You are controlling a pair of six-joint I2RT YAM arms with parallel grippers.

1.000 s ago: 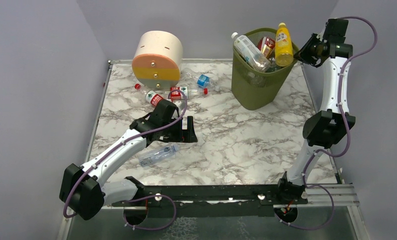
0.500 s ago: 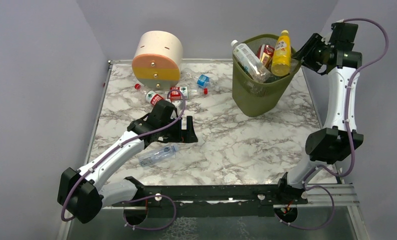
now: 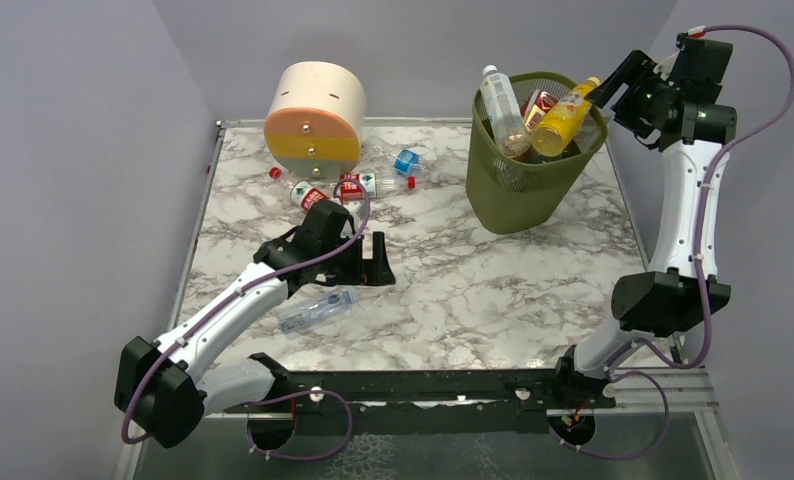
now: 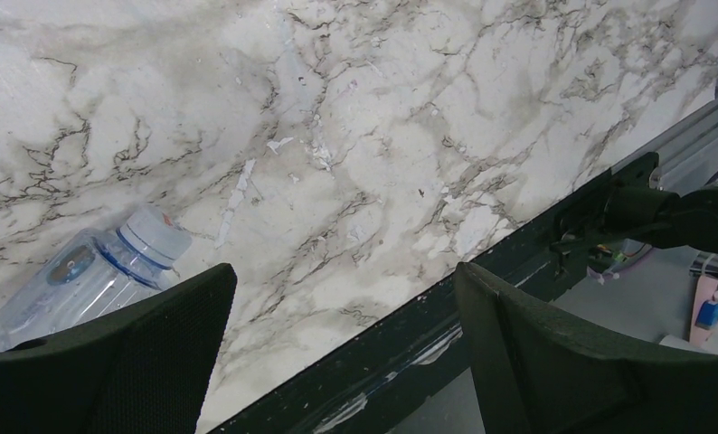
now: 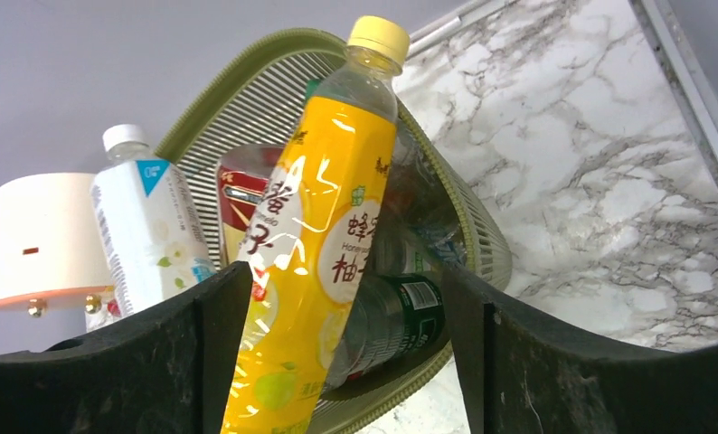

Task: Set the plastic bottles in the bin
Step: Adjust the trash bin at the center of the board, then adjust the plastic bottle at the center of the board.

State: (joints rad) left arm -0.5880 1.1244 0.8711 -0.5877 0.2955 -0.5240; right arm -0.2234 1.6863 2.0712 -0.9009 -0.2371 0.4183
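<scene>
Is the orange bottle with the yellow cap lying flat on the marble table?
No, the orange bottle leans tilted inside the green mesh bin, its cap above the rim.

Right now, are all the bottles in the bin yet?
Not yet. Done: several bottles stick out of the green bin, including a white-labelled bottle. In hand: a yellow juice bottle leans in the bin between the right gripper's open fingers, not squeezed. Left: a clear bottle lies by the open, empty left gripper, and a cluster of bottles waits beside the round drawer box.
</scene>
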